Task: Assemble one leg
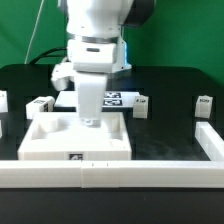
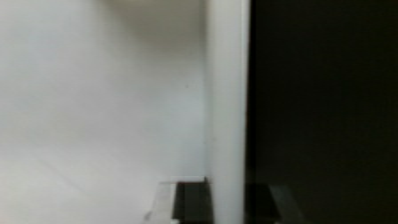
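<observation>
The large white tray-like panel lies in the middle of the black table. My gripper is down at its far wall. In the wrist view the panel fills one side, and its thin wall runs between my fingers. The gripper stands narrow and is shut on that wall. Small white legs with tags stand apart from the gripper: one at the exterior view's left of the panel, one at its right, and one further right.
The marker board lies behind the panel, partly hidden by the arm. A white rail runs along the table's front and turns up the exterior view's right side. Another white part shows at the left edge.
</observation>
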Robot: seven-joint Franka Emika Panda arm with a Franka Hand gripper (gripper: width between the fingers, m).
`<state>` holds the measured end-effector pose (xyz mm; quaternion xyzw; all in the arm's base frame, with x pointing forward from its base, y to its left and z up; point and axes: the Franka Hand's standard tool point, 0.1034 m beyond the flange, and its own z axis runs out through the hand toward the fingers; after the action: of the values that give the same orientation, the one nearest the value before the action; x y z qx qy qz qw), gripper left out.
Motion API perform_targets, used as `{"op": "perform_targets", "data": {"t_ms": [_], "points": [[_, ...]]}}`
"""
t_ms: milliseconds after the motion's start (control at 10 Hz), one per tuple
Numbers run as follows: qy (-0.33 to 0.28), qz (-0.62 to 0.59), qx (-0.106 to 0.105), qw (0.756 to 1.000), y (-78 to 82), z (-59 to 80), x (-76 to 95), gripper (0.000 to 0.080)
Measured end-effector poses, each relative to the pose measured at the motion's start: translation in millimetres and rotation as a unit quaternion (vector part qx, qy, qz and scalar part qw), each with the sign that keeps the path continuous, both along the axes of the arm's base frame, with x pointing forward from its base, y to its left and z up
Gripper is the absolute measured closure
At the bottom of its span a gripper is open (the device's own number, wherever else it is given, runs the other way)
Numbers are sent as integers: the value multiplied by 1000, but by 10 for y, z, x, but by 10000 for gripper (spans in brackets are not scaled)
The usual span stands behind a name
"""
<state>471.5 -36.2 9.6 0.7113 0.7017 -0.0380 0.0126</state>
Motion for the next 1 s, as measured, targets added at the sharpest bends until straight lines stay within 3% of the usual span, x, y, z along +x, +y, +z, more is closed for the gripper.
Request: {"op": "perform_targets", "data": {"t_ms": [400,1000], "points": [[-11,-18,11,1000,709,1,116,739],[-18,-1,20,1000,1217,12,292,739]]}}
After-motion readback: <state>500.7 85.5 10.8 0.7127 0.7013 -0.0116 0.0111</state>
